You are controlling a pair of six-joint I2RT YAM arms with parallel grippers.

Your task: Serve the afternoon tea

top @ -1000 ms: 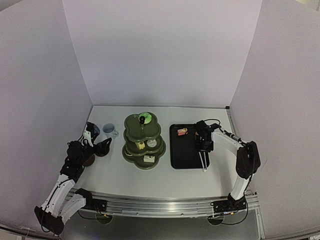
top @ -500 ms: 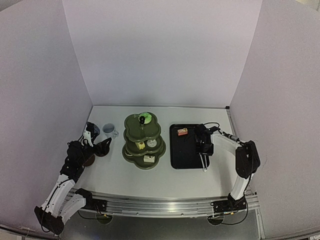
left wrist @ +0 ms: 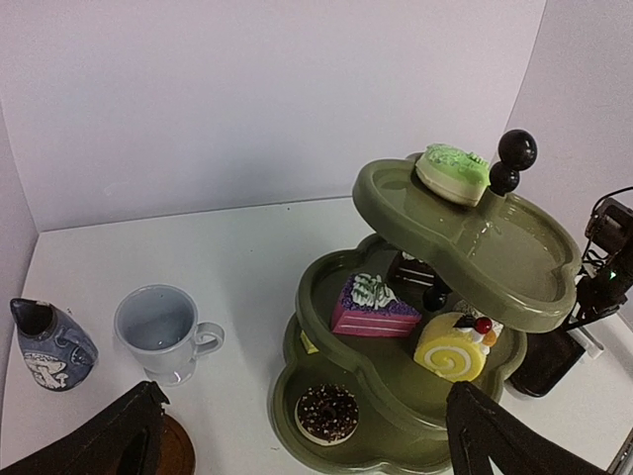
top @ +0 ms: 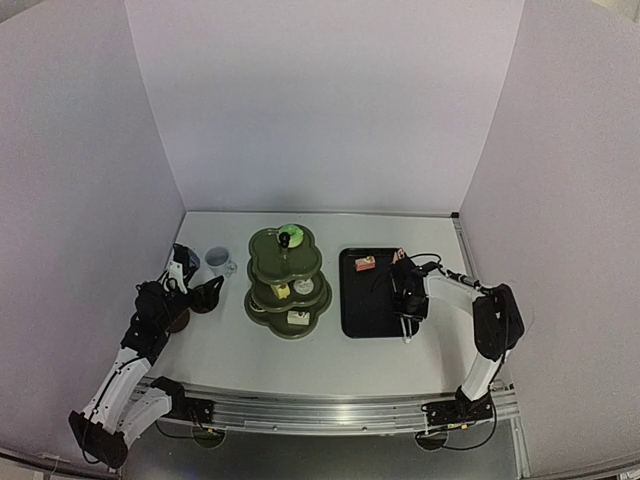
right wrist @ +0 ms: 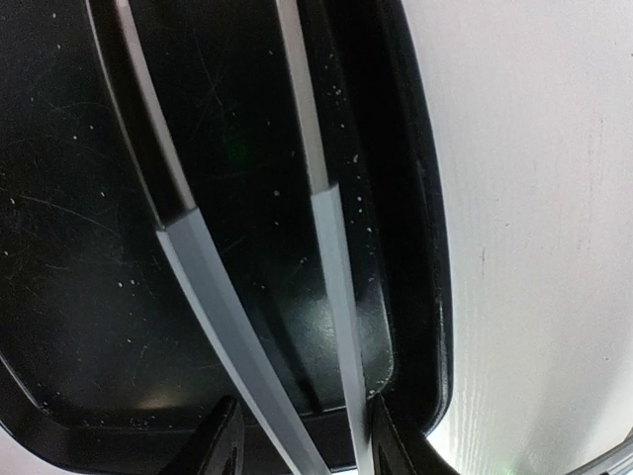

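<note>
Ahead: stand (left wrist: 465,247) beyond spread left fingers (left wrist: 495,435), untouched.

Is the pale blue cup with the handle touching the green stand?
Apart. The left wrist view shows a strip of bare white table between the handle of the cup and the stand.

Left gripper (top: 195,280) spread wide near bluish cup (top: 218,261), left of olive-green three-tier stand (top: 288,282). Right gripper (top: 407,303) low over metal tongs (top: 405,328) at right edge of black tray (top: 362,305).
</note>
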